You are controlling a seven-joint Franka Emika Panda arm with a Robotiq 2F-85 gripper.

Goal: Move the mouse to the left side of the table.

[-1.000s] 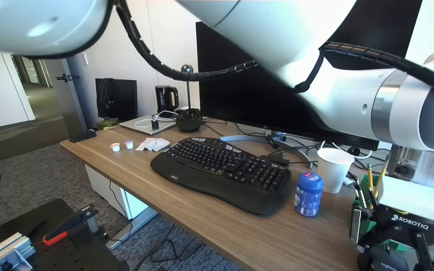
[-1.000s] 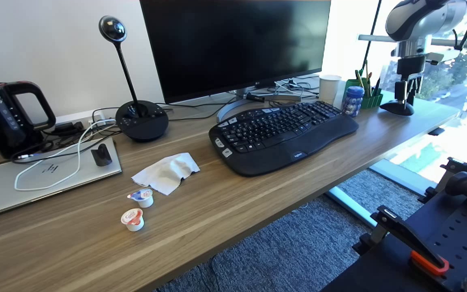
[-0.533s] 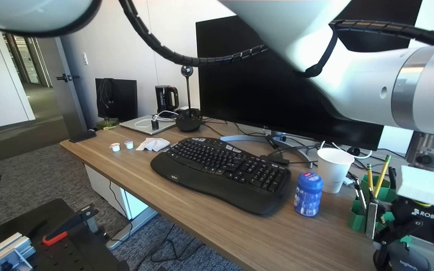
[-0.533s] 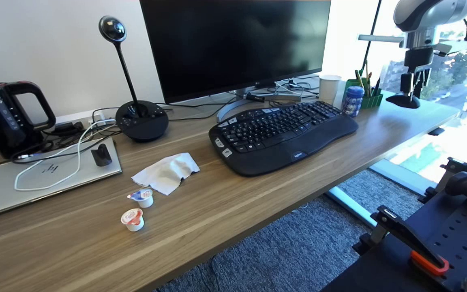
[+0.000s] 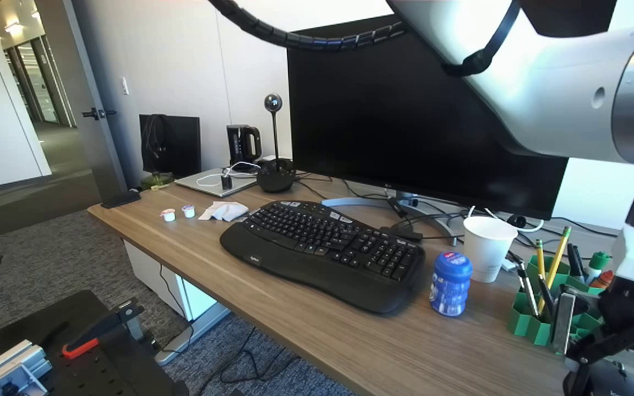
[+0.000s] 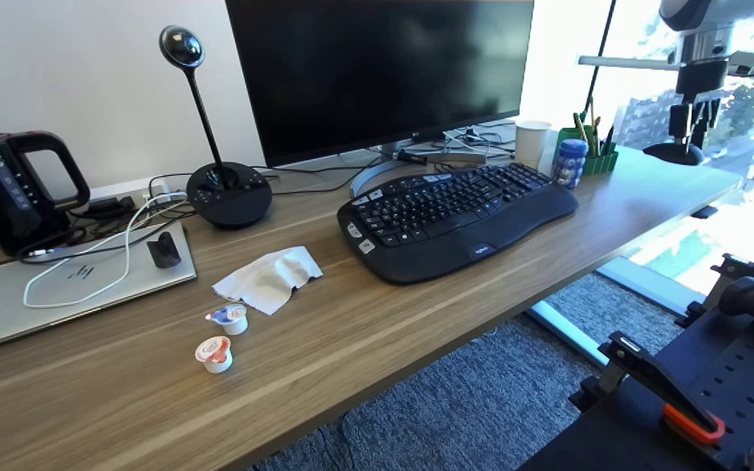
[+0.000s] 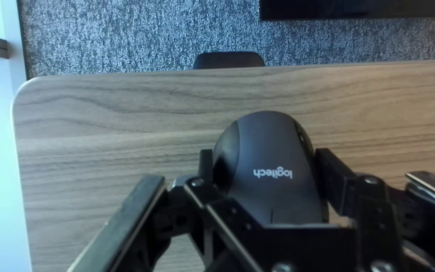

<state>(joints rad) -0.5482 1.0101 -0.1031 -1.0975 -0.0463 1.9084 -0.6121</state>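
Gripper (image 7: pixel 266 166) pinches Logitech mouse (image 7: pixel 272 162), now higher off wood-grain desk (image 7: pixel 108 151) and nearer window (image 6: pixel 750 137). Lift looks achieved; carry toward left side apparently remains.

In an exterior view, black keyboard (image 6: pixel 455 222) mid-frame, monitor (image 6: pixel 390 72) looming top centre, kettle (image 6: pixel 14 196) at the left edge, white cloth (image 6: pixel 269 278) left of centre, and there, upper right, the blue jar (image 6: pixel 570 163)!
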